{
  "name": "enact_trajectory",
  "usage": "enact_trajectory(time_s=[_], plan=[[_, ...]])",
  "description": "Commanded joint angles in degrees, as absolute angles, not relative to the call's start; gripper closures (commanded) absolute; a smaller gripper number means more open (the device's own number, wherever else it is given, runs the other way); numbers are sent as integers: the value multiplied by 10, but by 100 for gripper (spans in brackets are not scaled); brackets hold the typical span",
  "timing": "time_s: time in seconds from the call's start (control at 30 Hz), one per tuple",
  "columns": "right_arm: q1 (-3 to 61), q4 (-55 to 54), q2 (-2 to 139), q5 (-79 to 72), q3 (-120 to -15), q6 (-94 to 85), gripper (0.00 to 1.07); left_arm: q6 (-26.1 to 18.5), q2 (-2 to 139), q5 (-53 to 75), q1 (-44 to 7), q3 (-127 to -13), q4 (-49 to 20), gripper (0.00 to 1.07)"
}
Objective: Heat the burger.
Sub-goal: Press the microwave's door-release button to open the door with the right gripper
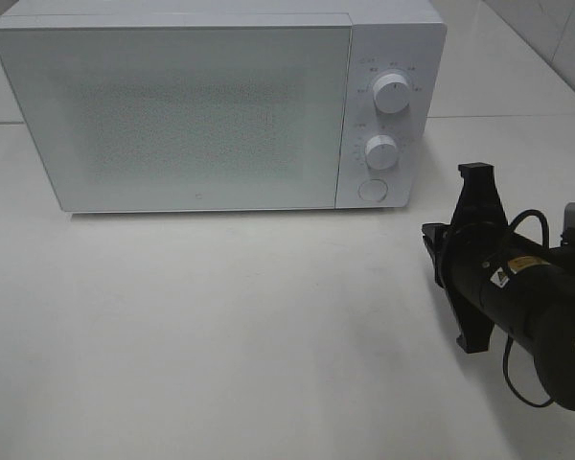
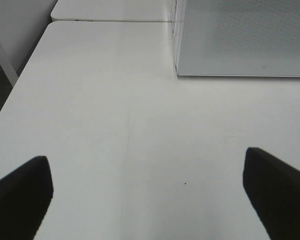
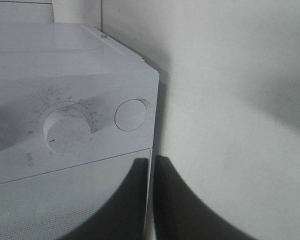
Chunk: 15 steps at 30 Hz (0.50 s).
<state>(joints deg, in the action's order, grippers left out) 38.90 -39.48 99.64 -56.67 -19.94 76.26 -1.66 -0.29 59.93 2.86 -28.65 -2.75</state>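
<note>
The burger is out of view in all three views. The white microwave (image 1: 172,105) stands at the back of the table with its door closed, and its frosted front hides the inside. My right gripper (image 1: 433,247) hovers to the right of the microwave, rolled on its side and pointing at the control panel. In the right wrist view the right gripper (image 3: 152,200) is shut with nothing between its fingers, just short of the microwave (image 3: 65,65) corner near the round door button (image 3: 131,114). The left gripper (image 2: 150,200) is open and empty over bare table, with the microwave (image 2: 245,35) ahead.
Two white knobs, one upper (image 1: 393,93) and one lower (image 1: 381,151), sit above the round button (image 1: 372,189) on the panel. The white table (image 1: 220,335) spreads in front of the microwave. Its left edge (image 2: 20,80) drops to a dark floor.
</note>
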Motion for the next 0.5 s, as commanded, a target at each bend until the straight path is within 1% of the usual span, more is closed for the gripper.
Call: enact_trajectory(time_s=[0.03, 0.37, 0.5], plan=[[391, -395, 995, -565, -204, 773, 107, -15, -14, 595, 27, -285, -29, 9], [387, -400, 995, -561, -206, 771, 107, -15, -14, 595, 27, -285, -29, 9], [387, -403, 1026, -559, -231, 771, 107, -15, -14, 595, 27, -285, -29, 9]])
